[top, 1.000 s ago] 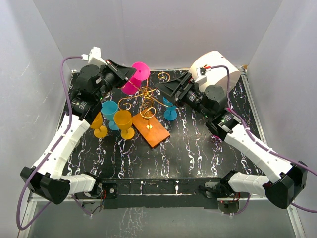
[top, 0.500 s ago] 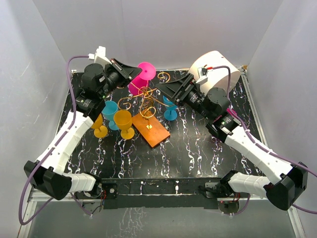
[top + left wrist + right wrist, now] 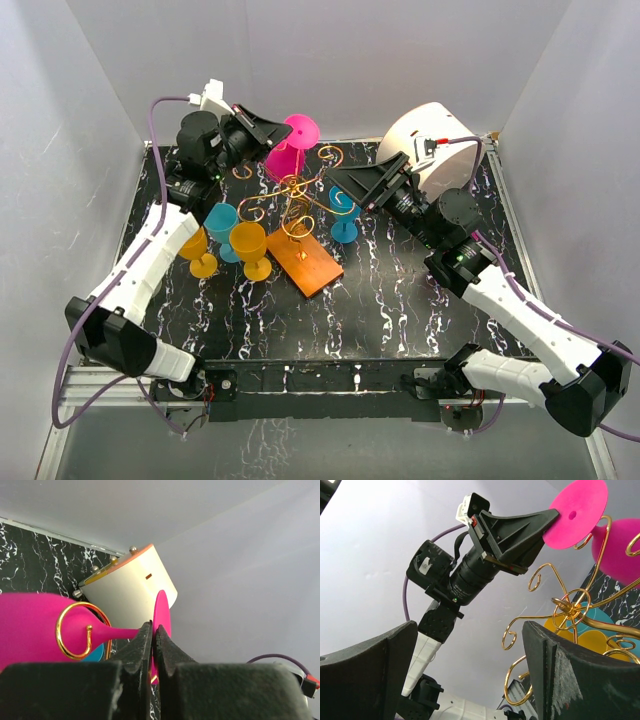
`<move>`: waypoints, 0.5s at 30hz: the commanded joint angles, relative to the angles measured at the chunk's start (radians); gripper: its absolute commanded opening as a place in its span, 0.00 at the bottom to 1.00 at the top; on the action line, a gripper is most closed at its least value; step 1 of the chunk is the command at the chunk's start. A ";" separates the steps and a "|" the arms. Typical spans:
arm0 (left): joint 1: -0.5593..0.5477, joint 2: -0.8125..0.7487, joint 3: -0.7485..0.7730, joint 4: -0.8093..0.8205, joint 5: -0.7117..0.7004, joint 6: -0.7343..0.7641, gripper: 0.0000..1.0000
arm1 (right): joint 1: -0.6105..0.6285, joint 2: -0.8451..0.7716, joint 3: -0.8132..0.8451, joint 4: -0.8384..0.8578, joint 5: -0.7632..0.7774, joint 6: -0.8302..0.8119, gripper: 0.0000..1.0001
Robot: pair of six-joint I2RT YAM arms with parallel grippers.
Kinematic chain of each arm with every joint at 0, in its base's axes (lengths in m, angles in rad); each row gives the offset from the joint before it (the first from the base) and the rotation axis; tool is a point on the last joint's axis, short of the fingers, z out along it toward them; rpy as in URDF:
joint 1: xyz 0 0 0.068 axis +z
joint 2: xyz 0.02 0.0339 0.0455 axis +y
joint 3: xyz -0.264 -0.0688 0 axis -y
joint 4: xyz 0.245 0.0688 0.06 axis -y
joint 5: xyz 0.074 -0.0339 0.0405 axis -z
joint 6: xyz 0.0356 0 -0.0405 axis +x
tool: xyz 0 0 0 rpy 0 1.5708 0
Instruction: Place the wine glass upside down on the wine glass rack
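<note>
Above the far part of the black marbled surface (image 3: 400,290), the left gripper (image 3: 268,135) holds the pink wine glass (image 3: 288,155) in the air, beside the top of the wine glass rack (image 3: 310,265). Its fingers are closed on the edge of the round foot. I think this grasp was chosen because the foot is thin enough to pinch, and because it leaves the bowl free to hang down.

The glass is tilted: its foot points up and toward the back wall, and its bowl points down toward the rack. It is not fully upside down yet. From the left wrist camera, one gold curled arm (image 3: 80,604) of the rack appears in front of the place where the stem meets the bowl. I cannot tell if the stem is already inside this curl or only behind it.

The right gripper (image 3: 340,178) hovers on the other side of the rack, above a blue glass (image 3: 343,215), and its fingers are spread wide with nothing between them. It seems to wait there, perhaps to steady the rack, but it does not touch the wire as far as I can see.

The glass is plain, opaque and bright pink, with a flat disc foot, a slim stem and a rounded bowl; it looks like plastic. To my judgement, the task is near its last step: the stem must slide into a curl so that the foot rests on the wire.
</note>
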 commanded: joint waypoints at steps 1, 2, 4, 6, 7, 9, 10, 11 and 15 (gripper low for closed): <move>0.036 0.012 0.060 0.034 0.025 0.018 0.00 | -0.003 -0.023 0.005 0.054 0.016 -0.022 0.85; 0.040 0.015 0.061 0.031 0.026 0.018 0.00 | -0.004 -0.025 0.005 0.051 0.019 -0.024 0.85; 0.048 0.020 0.063 0.028 0.035 0.019 0.00 | -0.003 -0.026 0.007 0.047 0.023 -0.026 0.85; 0.057 0.025 0.063 0.025 0.041 0.019 0.00 | -0.003 -0.027 0.007 0.045 0.025 -0.028 0.85; 0.062 0.025 0.063 0.023 0.042 0.018 0.00 | -0.003 -0.027 0.007 0.044 0.025 -0.029 0.85; 0.072 0.024 0.063 0.017 0.039 0.022 0.00 | -0.003 -0.024 0.009 0.044 0.025 -0.028 0.85; 0.077 0.021 0.063 0.012 0.035 0.026 0.00 | -0.003 -0.024 0.009 0.042 0.025 -0.028 0.85; 0.080 0.020 0.063 0.007 0.028 0.033 0.00 | -0.003 -0.022 0.010 0.042 0.025 -0.028 0.85; 0.092 0.008 0.058 -0.017 0.010 0.049 0.00 | -0.003 -0.019 0.010 0.038 0.026 -0.029 0.85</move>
